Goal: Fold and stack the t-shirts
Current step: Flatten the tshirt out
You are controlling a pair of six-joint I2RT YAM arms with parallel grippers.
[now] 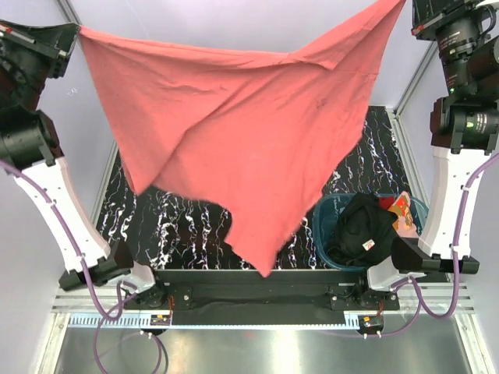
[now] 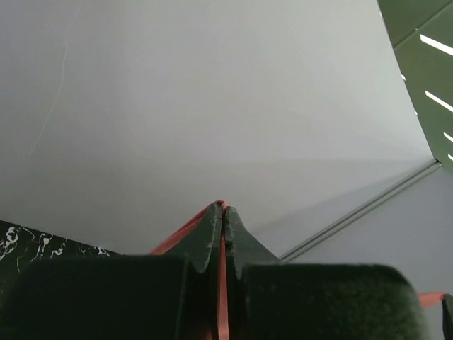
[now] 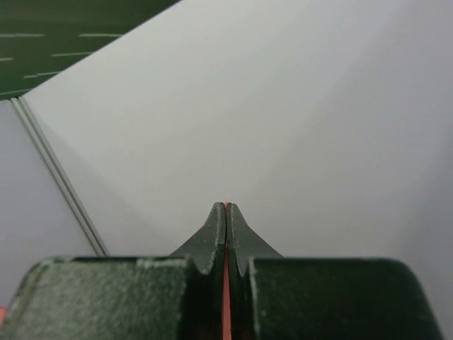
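The salmon-red t-shirt [image 1: 234, 132] is held spread high above the worktop [image 1: 179, 222]. One corner is clamped in the fully closed left pincer [image 2: 224, 211] and another in the closed right pincer [image 3: 226, 207], presumably so it can be laid flat. The black t-shirt [image 1: 360, 226] is seen heaped in the basket [image 1: 321, 234].

Salmon-red t-shirt [image 1: 234, 132] hangs stretched across upper frame, curtaining bench [image 1: 168, 226] centre. Teal basket [image 1: 322, 222], heaped with black t-shirt [image 1: 362, 226], blocks lower right. Bare bench strip at lower left gives open passage.
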